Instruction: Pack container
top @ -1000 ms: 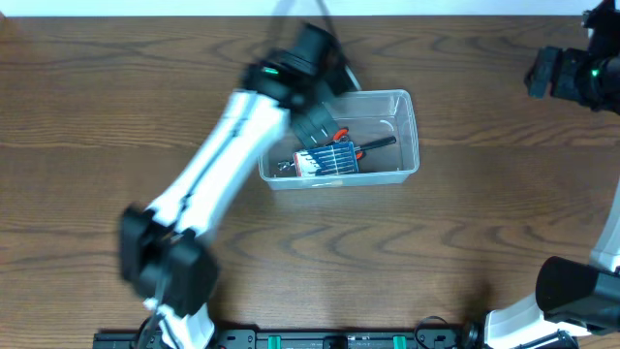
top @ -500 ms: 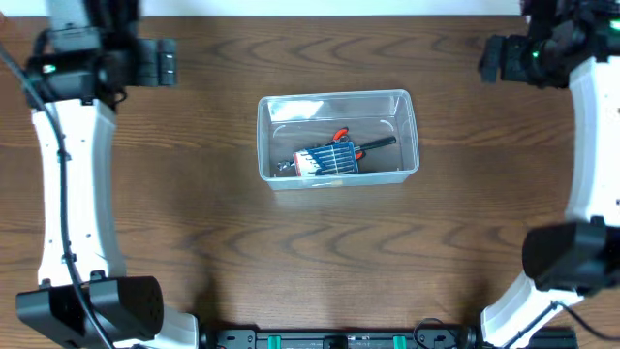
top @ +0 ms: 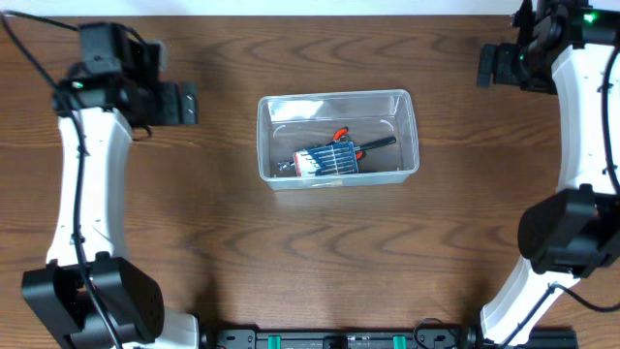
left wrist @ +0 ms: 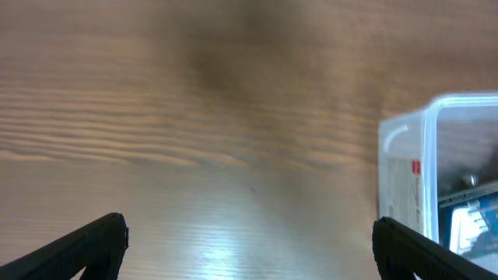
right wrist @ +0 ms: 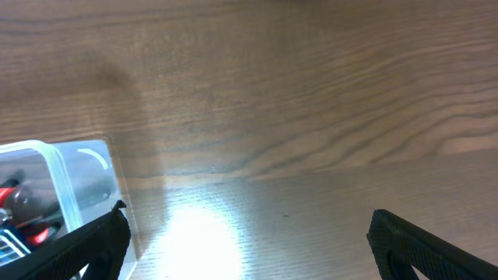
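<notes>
L jaws: wide apart, holding nothing. Dark fingertips (left wrist: 85,247) sit in both bottom corners of L wrist view, above the wood table (left wrist: 194,117)

R jaws: also wide apart, holding nothing. Fingertips (right wrist: 74,247) sit in both bottom corners of R wrist view

L arm (top: 85,184): wrist end is left of the container (top: 335,95), well apart from it. R arm (top: 581,126): wrist end is up-right of it near the far table edge, also well apart

Container: clear tub w/ rounded corners, upright at mid-table, long side running L-R. L wrist cam catches one corner (left wrist: 405,155) at frame right; R wrist cam catches one (right wrist: 74,175) at lower left

Inside: blue flat pack (top: 327,159) lies toward the near wall. A red-handled tool (top: 340,134) and a black-handled tool (top: 380,143) lie behind it and to its right. Small metal bit (top: 282,167) at the pack's left end, too small to ID
</notes>
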Motion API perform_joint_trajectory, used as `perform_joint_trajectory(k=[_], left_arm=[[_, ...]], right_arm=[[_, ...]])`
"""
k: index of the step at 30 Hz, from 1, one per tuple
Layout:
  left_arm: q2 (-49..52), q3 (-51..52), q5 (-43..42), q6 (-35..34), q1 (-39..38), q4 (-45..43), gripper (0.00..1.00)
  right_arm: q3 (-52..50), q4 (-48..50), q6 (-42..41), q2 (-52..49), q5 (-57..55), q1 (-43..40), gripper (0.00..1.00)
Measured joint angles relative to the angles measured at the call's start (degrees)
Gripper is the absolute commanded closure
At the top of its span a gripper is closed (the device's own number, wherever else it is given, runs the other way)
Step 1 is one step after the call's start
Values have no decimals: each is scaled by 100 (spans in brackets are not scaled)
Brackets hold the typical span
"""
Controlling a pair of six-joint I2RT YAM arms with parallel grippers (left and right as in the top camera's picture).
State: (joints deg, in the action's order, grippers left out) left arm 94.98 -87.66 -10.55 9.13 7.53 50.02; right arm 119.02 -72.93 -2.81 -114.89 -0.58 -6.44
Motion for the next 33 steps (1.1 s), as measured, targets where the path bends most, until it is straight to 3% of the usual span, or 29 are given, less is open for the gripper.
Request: perform_joint_trajectory(k=[4,7,14,20,27,33], left_arm=[[-501,734,-13,-33,-332,-289,2],[-1200,1266,-26,-33,-614,-579,1],[-3106,2509,15,7,-1257,-1034,2],[-4631,3676,629,33,-1882,-1233,1],[-6166,4341,1082,35,-2179,-1325,2],[-6605,4419,1353,35,-2190,-1346,1]], right_arm=[[-330,87,-74,481,-33,15,1],[-1126,474,-166,1150,-39,33,1],[-4225,1882,-382,3272,-55,83,1],[-6312,2686,-439,5407,-223,643,1],[-7394,2688,-472,7093,-557,1294,1],[-7934,2522,-861,7792,-968,1445,1]])
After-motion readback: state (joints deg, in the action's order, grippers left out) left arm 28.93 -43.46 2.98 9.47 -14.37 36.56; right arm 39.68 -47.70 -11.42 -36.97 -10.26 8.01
